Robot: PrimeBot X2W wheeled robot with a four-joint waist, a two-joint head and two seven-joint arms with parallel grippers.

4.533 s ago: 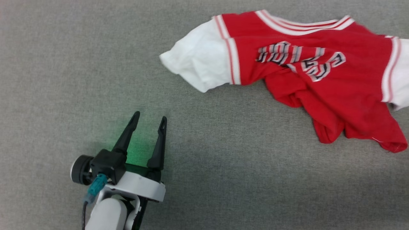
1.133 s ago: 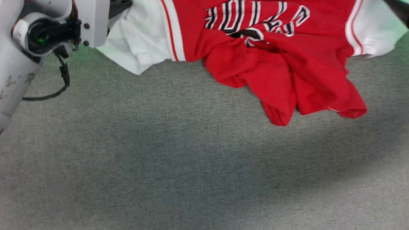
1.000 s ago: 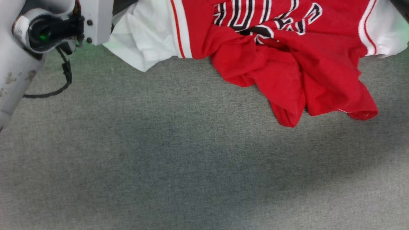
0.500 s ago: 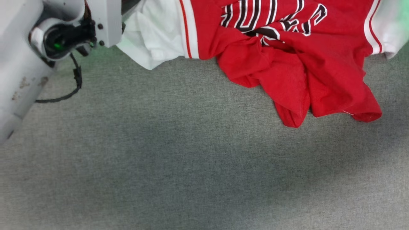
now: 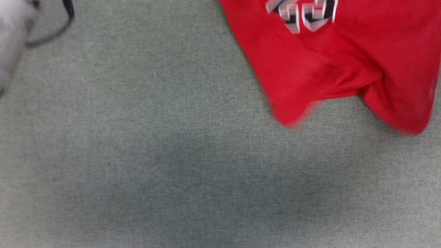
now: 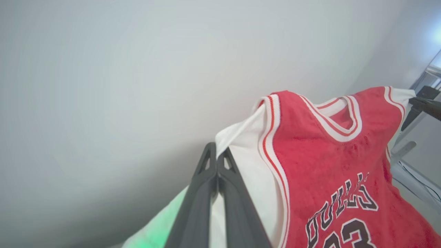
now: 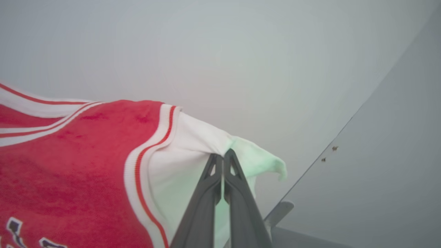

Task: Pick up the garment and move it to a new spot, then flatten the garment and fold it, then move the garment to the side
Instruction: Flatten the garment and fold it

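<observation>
The garment [image 6: 320, 162] is red, with white sleeves and dark letters. The left gripper [image 6: 216, 155] and the right gripper [image 7: 223, 156] each pinch one sleeve.

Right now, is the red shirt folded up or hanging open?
Hanging open, not folded. The left tool and right tool each pinch a white sleeve, and the shirt stretches between them with its number showing.

garment [image 5: 337, 62]: red jersey-style shirt with white sleeve panels, white-and-red stripe trim at collar and armholes, and dark white-edged lettering and numerals on the chest. state: unfolded, hanging spread by both sleeves, collar uppermost. the lower red hem is creased, over the grey surface [image 5: 137, 155]; contact there cannot be told. its edges are blurred in the head view.
</observation>
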